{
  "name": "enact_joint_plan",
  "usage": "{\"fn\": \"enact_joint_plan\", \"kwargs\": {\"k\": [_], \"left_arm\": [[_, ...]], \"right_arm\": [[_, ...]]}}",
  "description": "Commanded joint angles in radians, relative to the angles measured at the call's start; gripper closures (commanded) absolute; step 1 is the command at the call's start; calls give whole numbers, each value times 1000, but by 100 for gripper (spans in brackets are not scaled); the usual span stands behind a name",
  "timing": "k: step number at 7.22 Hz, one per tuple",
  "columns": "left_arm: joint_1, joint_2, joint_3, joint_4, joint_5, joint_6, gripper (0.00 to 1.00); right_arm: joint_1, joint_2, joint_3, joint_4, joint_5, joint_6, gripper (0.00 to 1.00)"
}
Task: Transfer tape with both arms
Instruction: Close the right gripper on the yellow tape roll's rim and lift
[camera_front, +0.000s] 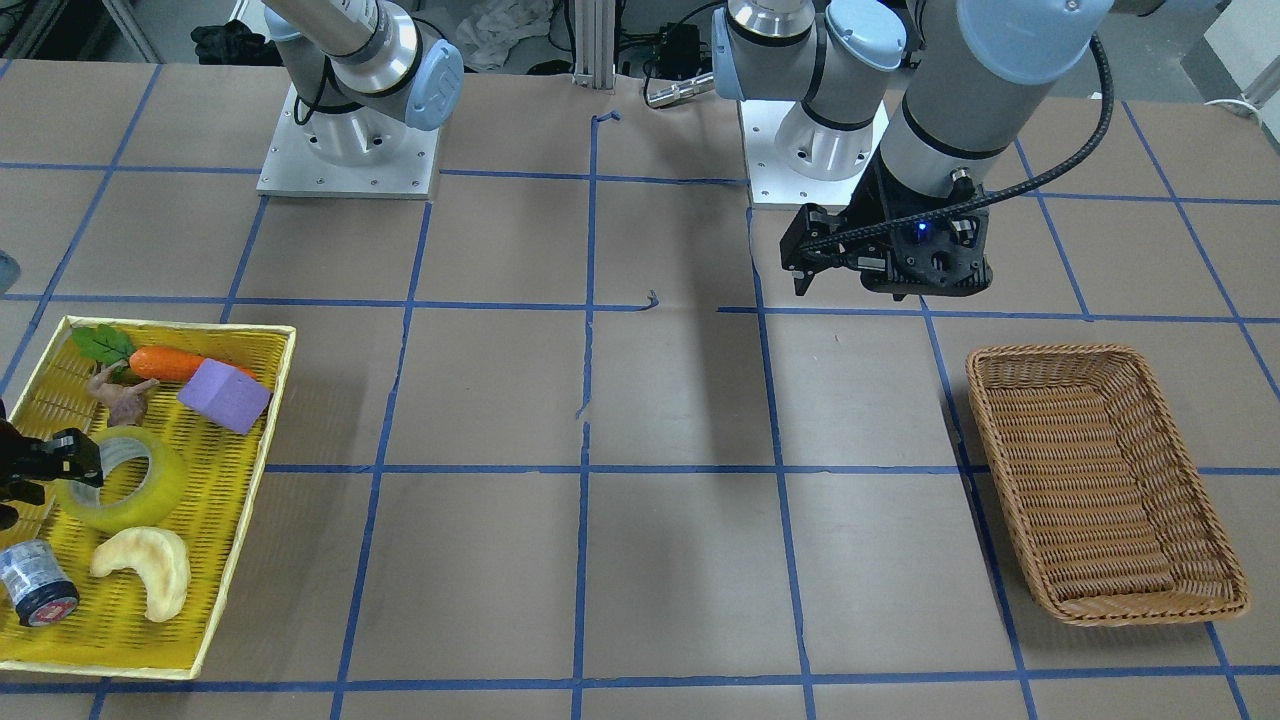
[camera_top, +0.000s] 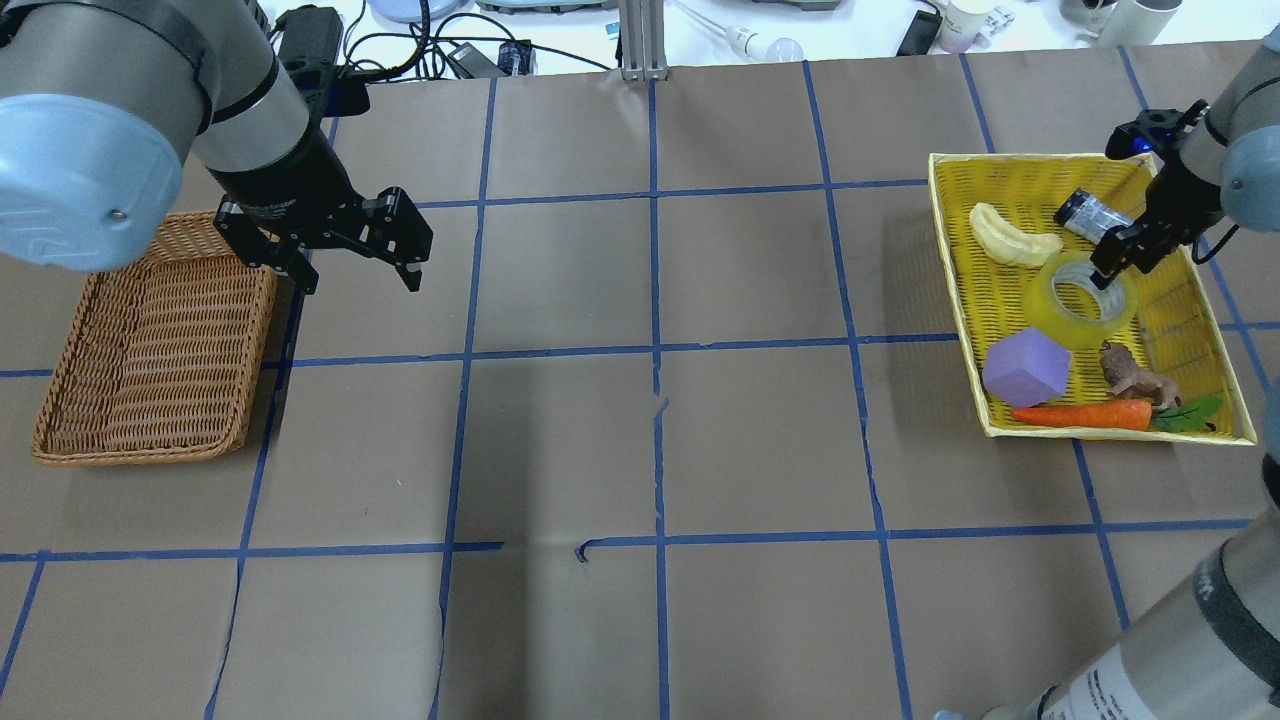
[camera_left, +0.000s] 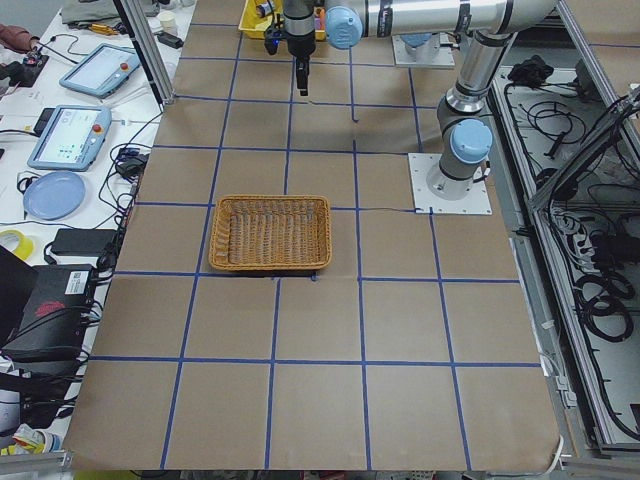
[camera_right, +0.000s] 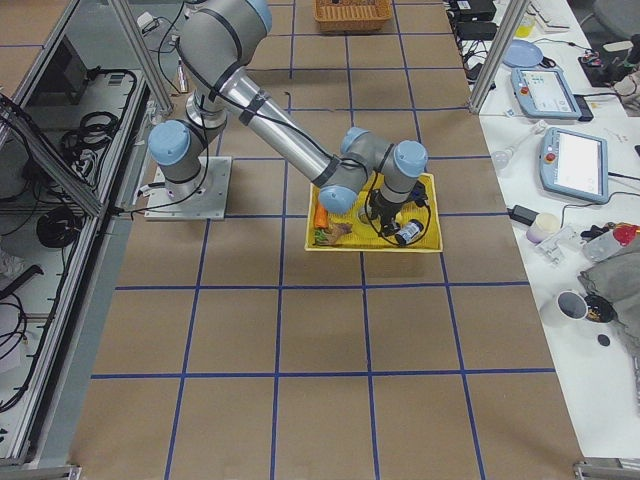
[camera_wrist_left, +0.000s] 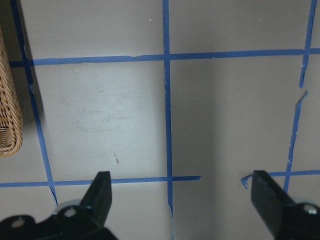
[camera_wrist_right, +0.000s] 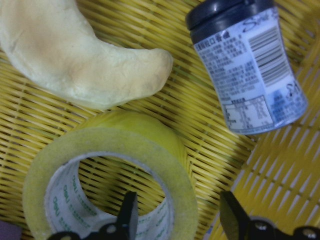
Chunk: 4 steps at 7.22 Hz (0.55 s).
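Surface: a table (camera_top: 640, 450) covered in brown paper and marked into squares with blue tape lines; cables and desk clutter lie beyond its far edge.
Left arm: silver tube with light blue joint caps (camera_top: 250, 110), reaching over the table's left part, next to the basket.
Right arm: same build (camera_right: 270, 130), bent down into the tray on the table's right part.
Wicker basket: brown, rectangular (camera_top: 150, 340), flat on the table.
Yellow tray: woven, shallow (camera_top: 1000, 300), well apart from the basket and holding all the loose items.
Left gripper: black (camera_top: 360, 282), fingers spread wide with only bare table between them, above the paper just beside the basket's rim.
Right gripper: black (camera_wrist_right: 179, 210), fingers apart and straddling the tape's wall, one inside the core and one outside; neither visibly presses on it.
Tape: a wide ring (camera_wrist_right: 110, 142) lying tilted in the tray, translucent yellow-green outside, whitish-grey core with small green print inside.
Purple block: (camera_top: 1025, 365), just beside the tape.
Crescent pastry: pale (camera_top: 1010, 238), near the tape on its other side.
Carrot: orange with green leaves (camera_top: 1085, 415), along the tray's near rim.
Jar: small and grey with a dark cap (camera_wrist_right: 250, 75), lying on its side near the tape.
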Motion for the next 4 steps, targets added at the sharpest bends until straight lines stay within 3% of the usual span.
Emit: {"fn": "enact_joint_plan", "kwargs": {"k": [1,2,4], "left_arm": [[0,-1,0,0,0,0,0],[0,0,0,0,0,0,0],[0,-1,0,0,-2,0,0]], "right_arm": [[0,4,23,-33,-6,-1,82],[0,1,17,-33,-7,-1,100],[0,-31,-3,-19,-6,5,100]]}}
